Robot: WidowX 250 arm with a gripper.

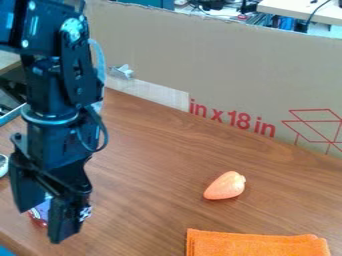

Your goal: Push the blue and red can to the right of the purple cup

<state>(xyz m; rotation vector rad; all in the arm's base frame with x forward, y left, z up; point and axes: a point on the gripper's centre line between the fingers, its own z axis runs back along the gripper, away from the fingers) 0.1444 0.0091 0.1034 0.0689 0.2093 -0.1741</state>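
Gripper [41, 224] low over the worktop [147, 175], between seven and eight o'clock in the view, arm hanging down from upper left. A small patterned object [41, 210], patches of red, white and purple, lies right at the gripper and is partly hidden by it. Whether it is clasped or merely behind, cannot tell; gripper wide open.

Other items: orange toy vegetable [226, 186] on its side at five o'clock, narrow end toward seven, blunt end toward one. Folded orange cloth [257, 244] farther out at five o'clock, just below the vegetable, apart from it. Cardboard sheet [234, 65] upright behind the worktop, from eleven round to three o'clock.

Step in hand, as judged: close work at the patterned object, lining up or already holding, cannot tell which. Vegetable and cloth both well apart from the gripper.

Next move, as judged: if the object is loose, it calls for centring the gripper on it and a gentle squeeze; once held, a straight, slow lift, since a grip off centre could let it turn or slip.
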